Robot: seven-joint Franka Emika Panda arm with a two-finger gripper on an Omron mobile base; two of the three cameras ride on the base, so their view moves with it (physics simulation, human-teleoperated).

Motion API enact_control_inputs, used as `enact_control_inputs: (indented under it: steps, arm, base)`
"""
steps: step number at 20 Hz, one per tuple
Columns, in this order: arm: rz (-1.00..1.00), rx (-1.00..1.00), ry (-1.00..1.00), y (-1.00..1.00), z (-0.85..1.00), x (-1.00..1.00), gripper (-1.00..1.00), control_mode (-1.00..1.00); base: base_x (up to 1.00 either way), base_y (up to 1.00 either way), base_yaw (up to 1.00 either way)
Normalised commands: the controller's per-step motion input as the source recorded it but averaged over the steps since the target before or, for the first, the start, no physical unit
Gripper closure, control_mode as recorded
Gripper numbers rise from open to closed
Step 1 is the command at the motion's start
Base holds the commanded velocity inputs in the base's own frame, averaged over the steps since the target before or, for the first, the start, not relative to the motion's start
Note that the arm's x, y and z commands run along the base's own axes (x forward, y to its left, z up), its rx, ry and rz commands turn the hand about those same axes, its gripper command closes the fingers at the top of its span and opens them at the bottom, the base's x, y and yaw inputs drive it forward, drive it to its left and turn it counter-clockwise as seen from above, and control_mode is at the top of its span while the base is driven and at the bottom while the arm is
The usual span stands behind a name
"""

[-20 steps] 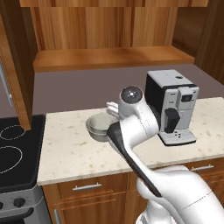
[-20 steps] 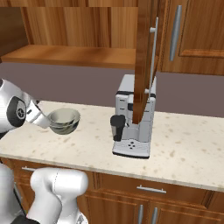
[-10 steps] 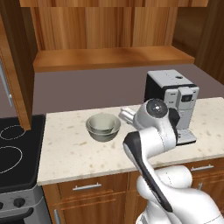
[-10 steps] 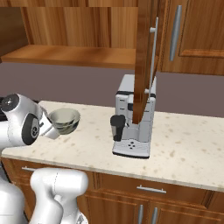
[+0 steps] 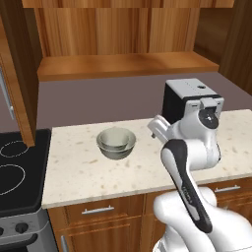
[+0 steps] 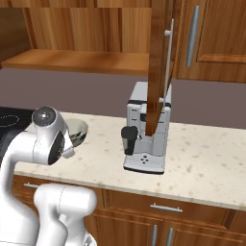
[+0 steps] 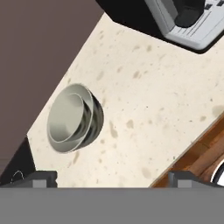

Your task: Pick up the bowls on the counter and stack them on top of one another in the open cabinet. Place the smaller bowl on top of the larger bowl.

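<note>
The two bowls rest on the counter (image 5: 88, 172), the smaller bowl (image 7: 65, 116) sitting inside the larger bowl (image 7: 94, 119). In the left base view the pair of bowls (image 5: 116, 143) stands left of my arm's wrist. From the right base view the arm's joint half hides the bowls (image 6: 78, 131). My gripper (image 7: 113, 181) hangs above the counter, open, with its fingertips (image 7: 41, 178) wide apart and nothing between them. The bowls lie up and to the left of it in the hand view. The open cabinet's shelf (image 5: 123, 66) is bare above the counter.
A coffee machine (image 5: 184, 98) stands on the counter right of the bowls, close behind my arm. A black stovetop (image 5: 17, 172) borders the counter on the left. An open cabinet door (image 6: 161, 62) hangs in front of the coffee machine (image 6: 146, 129).
My arm has swung right, from in front of the bowls to in front of the coffee machine. The bowls have stayed in place.
</note>
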Motion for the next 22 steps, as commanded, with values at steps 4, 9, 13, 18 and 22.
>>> enact_control_inputs:
  steps: [4,9,13,18,22]
  arm:
    - [0.0,0.11,0.02,-0.08,0.0,0.0,-1.0,-1.0]
    - [0.0,0.02,0.0,0.01,-0.02,0.03,-1.0,-1.0]
    - [0.0,0.03,0.01,0.1,-0.12,0.23,-1.0,-1.0]
    - [0.0,0.04,0.05,0.06,-0.22,0.33,-1.0,-1.0]
    - [0.0,0.02,0.08,0.07,-0.24,0.43,-1.0,-1.0]
  base:
    - [0.0,0.0,0.0]
    - [0.0,0.0,0.0]
    - [0.0,0.0,0.0]
    - [0.0,0.0,0.0]
    - [0.0,0.0,0.0]
